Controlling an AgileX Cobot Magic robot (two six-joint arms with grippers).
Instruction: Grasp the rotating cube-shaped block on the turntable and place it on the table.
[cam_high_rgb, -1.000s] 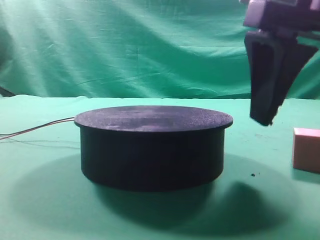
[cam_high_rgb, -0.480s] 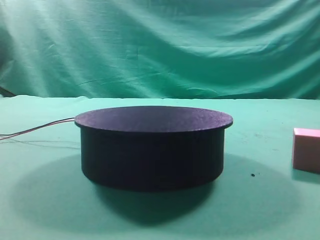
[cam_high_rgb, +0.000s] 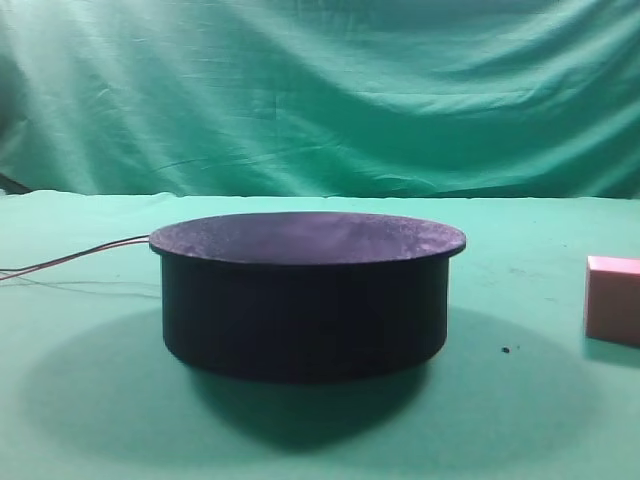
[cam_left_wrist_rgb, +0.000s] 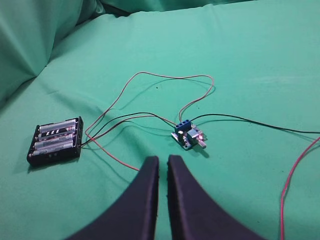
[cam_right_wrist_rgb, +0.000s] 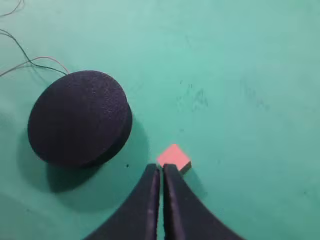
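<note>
The black turntable (cam_high_rgb: 305, 290) stands on the green table (cam_high_rgb: 90, 420) with a bare top. It also shows in the right wrist view (cam_right_wrist_rgb: 77, 117). The pinkish cube-shaped block (cam_high_rgb: 612, 298) rests on the table at the right edge, apart from the turntable. In the right wrist view the block (cam_right_wrist_rgb: 173, 157) lies on the cloth just beyond my right gripper (cam_right_wrist_rgb: 161, 167), which is high above it, shut and empty. My left gripper (cam_left_wrist_rgb: 163, 160) is shut and empty over the cloth. Neither gripper shows in the exterior view.
Thin wires (cam_high_rgb: 70, 262) trail left from the turntable. In the left wrist view a black battery holder (cam_left_wrist_rgb: 55, 141), a small blue circuit board (cam_left_wrist_rgb: 187, 136) and looping red and black wires (cam_left_wrist_rgb: 165, 77) lie on the cloth. A green backdrop (cam_high_rgb: 320, 90) hangs behind.
The right gripper, seen above the block at upper right one second ago, has risen out of the exterior view. The block stays on the table.
</note>
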